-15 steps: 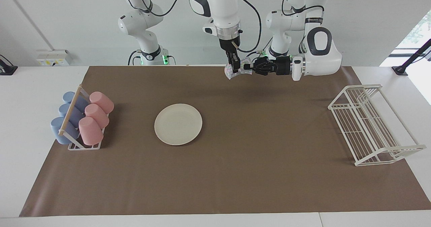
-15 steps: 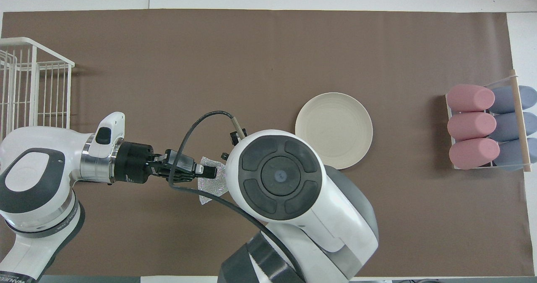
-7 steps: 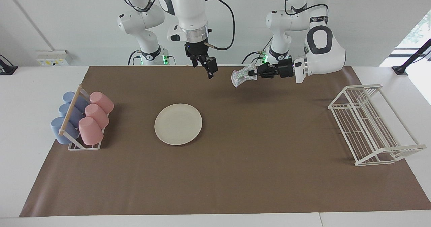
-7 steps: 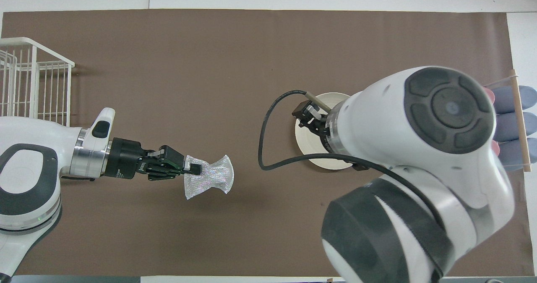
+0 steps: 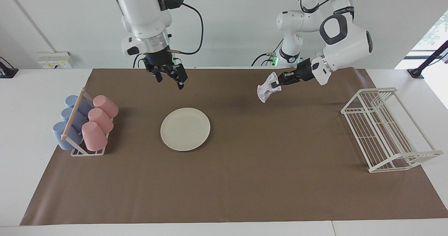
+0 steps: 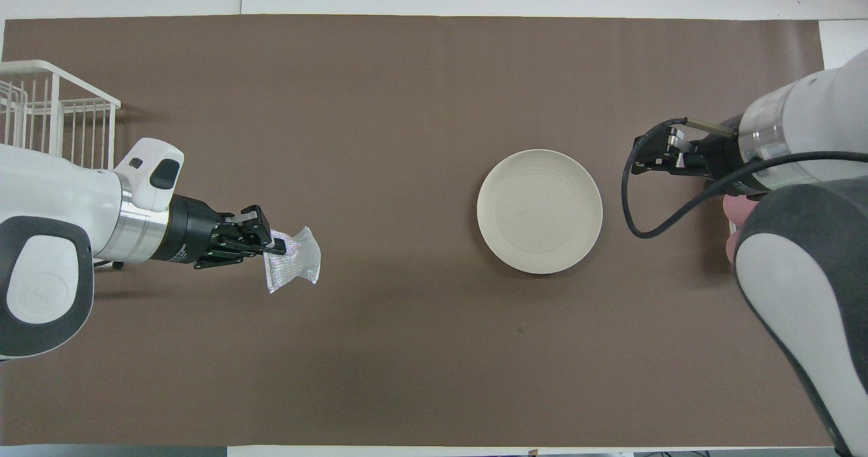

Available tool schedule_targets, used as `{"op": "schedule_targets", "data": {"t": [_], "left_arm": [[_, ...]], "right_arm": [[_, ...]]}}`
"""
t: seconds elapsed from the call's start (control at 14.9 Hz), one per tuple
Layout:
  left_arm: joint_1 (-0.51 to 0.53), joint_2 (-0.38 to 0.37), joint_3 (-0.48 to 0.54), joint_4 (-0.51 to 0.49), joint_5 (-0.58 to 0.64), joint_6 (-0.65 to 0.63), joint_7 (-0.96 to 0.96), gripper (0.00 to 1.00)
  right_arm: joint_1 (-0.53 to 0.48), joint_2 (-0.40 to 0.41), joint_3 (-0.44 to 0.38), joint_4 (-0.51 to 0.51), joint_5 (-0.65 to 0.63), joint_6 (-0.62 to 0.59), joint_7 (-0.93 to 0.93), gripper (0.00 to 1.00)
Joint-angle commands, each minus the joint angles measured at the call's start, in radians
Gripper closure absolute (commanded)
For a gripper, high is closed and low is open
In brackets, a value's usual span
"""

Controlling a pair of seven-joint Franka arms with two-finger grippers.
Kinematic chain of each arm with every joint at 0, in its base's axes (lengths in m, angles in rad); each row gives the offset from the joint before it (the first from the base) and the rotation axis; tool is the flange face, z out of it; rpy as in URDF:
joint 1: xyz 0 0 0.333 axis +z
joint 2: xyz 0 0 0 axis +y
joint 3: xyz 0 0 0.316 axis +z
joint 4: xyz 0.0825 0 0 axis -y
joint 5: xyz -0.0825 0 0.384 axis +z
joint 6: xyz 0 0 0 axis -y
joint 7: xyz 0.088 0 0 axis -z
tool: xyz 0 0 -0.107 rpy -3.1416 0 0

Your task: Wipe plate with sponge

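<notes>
The cream-white plate point(image 5: 185, 129) point(image 6: 539, 211) lies flat and bare on the brown mat. My left gripper point(image 5: 279, 82) point(image 6: 273, 245) is shut on one edge of the sponge point(image 5: 266, 89) point(image 6: 293, 267), a silvery speckled wad that hangs in the air over the mat, well clear of the plate toward the left arm's end. My right gripper point(image 5: 170, 79) point(image 6: 641, 161) is open and holds nothing. It hovers over the mat between the plate and the cup rack.
A rack of pink and blue cups point(image 5: 85, 124) stands at the right arm's end, largely covered by the right arm in the overhead view. A white wire dish rack point(image 5: 385, 131) point(image 6: 54, 125) stands at the left arm's end.
The right gripper let go of the sponge, opened and swung away toward the cup rack. The left gripper kept the sponge, drew back toward its own end and tilted down.
</notes>
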Motion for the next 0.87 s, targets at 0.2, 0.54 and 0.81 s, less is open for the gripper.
{"op": "schedule_targets", "data": {"t": [0.2,0.54,0.81], "left_arm": [[-0.035,0.109,0.003,0.226,0.394,-0.116,-0.132,1.00],[-0.035,0.132,0.003,0.304,0.681,-0.229,-0.134,1.00],[-0.067,0.210,0.002,0.420,0.922,-0.369,-0.134,1.00]], "right_arm": [[-0.092,-0.024,0.011,-0.009,-0.010,-0.087,-0.365,0.00],[-0.096,0.000,0.008,0.042,-0.097,-0.127,-0.425,0.00],[-0.010,-0.004,-0.091,0.032,-0.097,-0.135,-0.431,0.00]]}}
